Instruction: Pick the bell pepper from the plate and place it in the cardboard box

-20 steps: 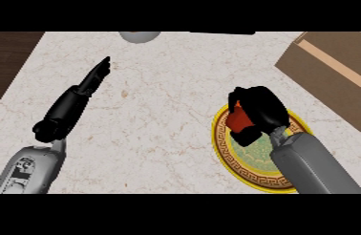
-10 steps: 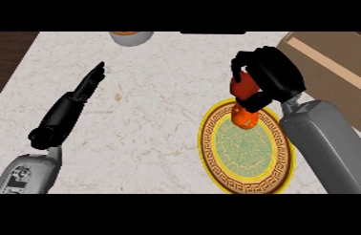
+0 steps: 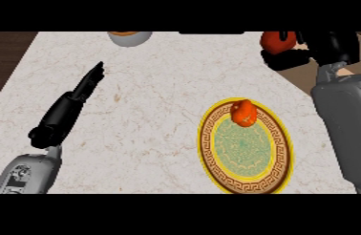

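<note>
Right hand (image 3: 310,48): at the far right of the scene, over the counter's right part. Its black fingers are curled round a red, rounded object, taken to be the bell pepper (image 3: 278,41). Only the pepper's left part shows clear of the fingers. The hand holds it off the plate and well apart from it.

Cardboard box (image 3: 299,75): only a small tan-brown patch shows, just near of the right hand and on the counter's right part. The hand and pepper are above or just far of this patch; whether the pepper is over the box opening cannot be told.

Right forearm (image 3: 340,124): grey, running from the near right up to the hand and covering the right border of the counter.

Plate (image 3: 211,157): round, with a yellow rim, a dark patterned band and a green centre, lying on the counter's near right. A smaller orange-red item (image 3: 244,113) lies on the plate's far part, inside the rim. It is a separate piece of produce.

Left hand (image 3: 89,82): over the left part of the counter, fingers straight and together, pointing far, holding nothing and touching nothing that can be seen.

Counter (image 3: 162,86): pale marbled top. A grey bowl (image 3: 131,38) with orange contents stands at its far edge, cut by the view's limit.
</note>
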